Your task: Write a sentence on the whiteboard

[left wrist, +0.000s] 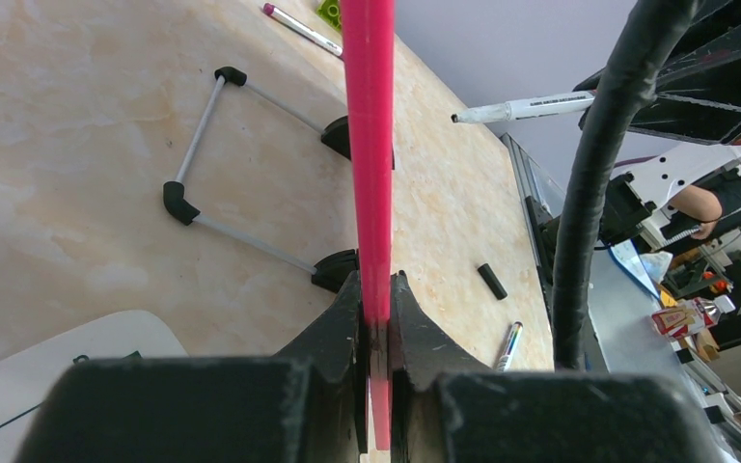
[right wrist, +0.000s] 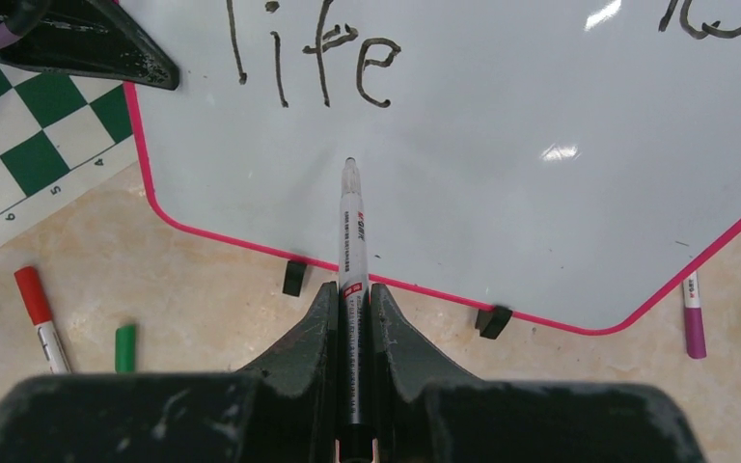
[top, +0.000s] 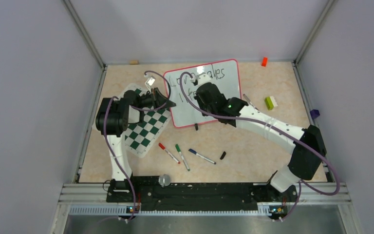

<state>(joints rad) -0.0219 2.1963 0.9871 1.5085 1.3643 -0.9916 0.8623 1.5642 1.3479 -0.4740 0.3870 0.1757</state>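
The whiteboard [top: 226, 85] stands at the far centre of the table [top: 253, 141], its left edge just beside the checkered mat [top: 143, 124]. The left gripper [left wrist: 376, 289] is clenched on the board's red frame. The right gripper [right wrist: 352, 294] is clamped around a black marker [right wrist: 350, 217], whose tip points at bare board below the word "life"; contact cannot be confirmed. The sentence [right wrist: 314, 58] runs in two lines, partly hidden by the arms. A red marker [top: 168, 152], a green marker [top: 182, 156] and a blue marker [top: 202, 156] lie loose nearer the bases.

— Can the sentence [top: 217, 73] be read from above?
— Partly: the right arm [top: 263, 124] covers the middle of the whiteboard [top: 228, 87] (second line partly hidden).
— And from the right wrist?
— Only "life"; the line above is cut off.
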